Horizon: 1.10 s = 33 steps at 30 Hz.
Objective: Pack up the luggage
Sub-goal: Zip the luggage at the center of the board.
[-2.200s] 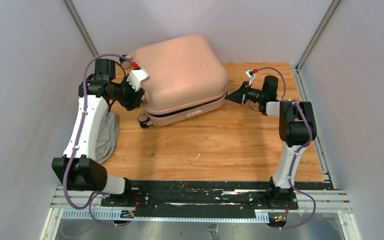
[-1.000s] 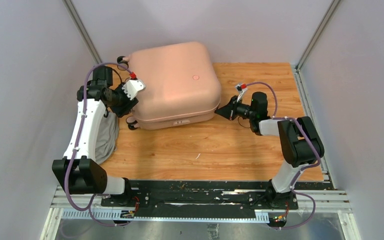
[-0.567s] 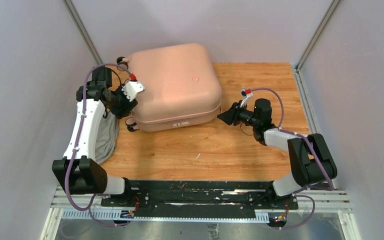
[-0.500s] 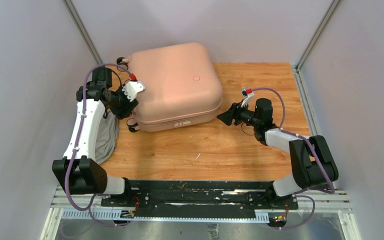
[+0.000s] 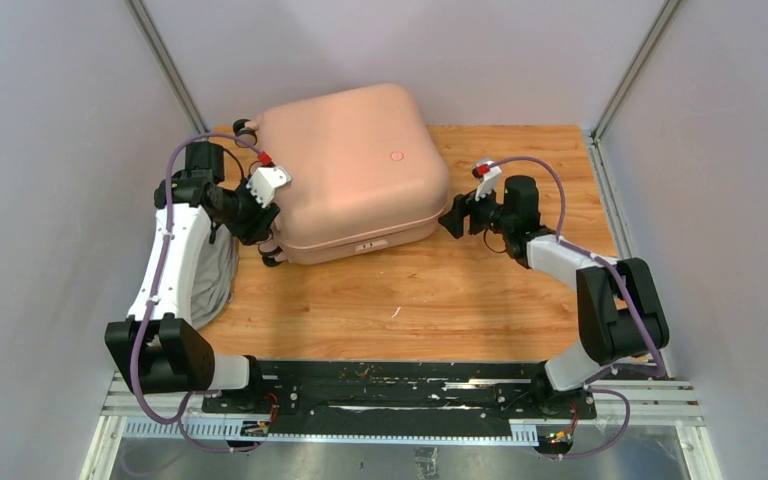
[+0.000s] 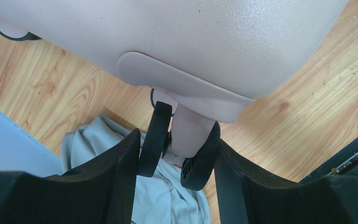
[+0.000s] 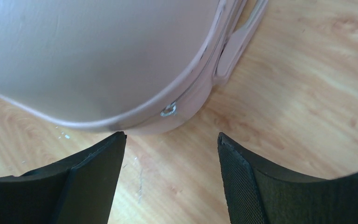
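One change: the right fingers [image 7: 91, 179], pressed together a second ago, now stand spread and empty with the closed luggage [image 5: 345, 155] lying just ahead of them on the worktop [image 5: 440, 290], likely about to grip the zip pull at its seam, while the left fingers [image 6: 121, 186] pinch its wheel [image 6: 157, 133].

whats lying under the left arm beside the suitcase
A crumpled grey cloth lies on the wooden table, close to a wheel of the luggage. The left arm covers part of it, so its full extent and anything beneath are hidden.
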{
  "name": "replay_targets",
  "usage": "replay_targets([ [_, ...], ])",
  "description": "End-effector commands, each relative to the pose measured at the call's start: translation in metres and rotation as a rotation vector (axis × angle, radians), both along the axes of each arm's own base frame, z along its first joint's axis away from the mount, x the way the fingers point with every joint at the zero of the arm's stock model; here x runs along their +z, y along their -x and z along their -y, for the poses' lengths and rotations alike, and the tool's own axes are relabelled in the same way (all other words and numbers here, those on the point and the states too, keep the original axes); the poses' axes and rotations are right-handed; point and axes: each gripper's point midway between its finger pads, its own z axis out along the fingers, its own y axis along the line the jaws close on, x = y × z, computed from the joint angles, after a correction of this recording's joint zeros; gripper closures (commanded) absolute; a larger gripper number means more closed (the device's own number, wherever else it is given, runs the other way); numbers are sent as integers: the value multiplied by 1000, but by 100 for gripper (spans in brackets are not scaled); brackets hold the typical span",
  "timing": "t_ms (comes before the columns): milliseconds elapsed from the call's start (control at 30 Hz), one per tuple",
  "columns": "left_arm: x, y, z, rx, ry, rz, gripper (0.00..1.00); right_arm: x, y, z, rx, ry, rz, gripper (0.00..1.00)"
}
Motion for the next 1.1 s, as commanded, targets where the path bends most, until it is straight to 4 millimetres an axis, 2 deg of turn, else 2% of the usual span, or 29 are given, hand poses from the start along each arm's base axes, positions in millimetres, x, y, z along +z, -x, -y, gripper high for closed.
replay_targets([
  [0, 21, -10, 5, 24, 59, 98, 100, 0, -23, 3, 19, 78, 59, 26],
  [233, 23, -10, 3, 21, 54, 109, 100, 12, -34, -14, 113, 34, 75, 37],
  [267, 25, -10, 3, 20, 52, 113, 100, 12, -36, -13, 114, 33, 72, 41],
  [400, 31, -10, 3, 20, 54, 130, 100, 15, -40, -5, 94, 24, 69, 66],
  [467, 34, -10, 4, 19, 57, 140, 100, 14, -42, 2, 76, 27, 67, 73],
  [567, 36, -9, 5, 17, 63, 143, 100, 14, -44, 10, 46, 29, 68, 77],
  [667, 35, -7, 6, 15, 66, 142, 100, 12, -45, 14, 33, 27, 67, 73],
  [767, 34, -7, 5, 14, 63, 142, 100, 9, -45, 13, 49, 21, 52, 51],
  [833, 34, -6, 6, 10, 63, 144, 100, 10, -41, 8, 110, -17, 41, 42],
  [900, 32, -4, 7, -3, 65, 139, 100, 12, -38, 3, 178, -62, 25, 37],
  [1067, 14, 1, 3, -30, 26, 104, 100, 23, -36, -3, 318, -208, 18, 32],
])
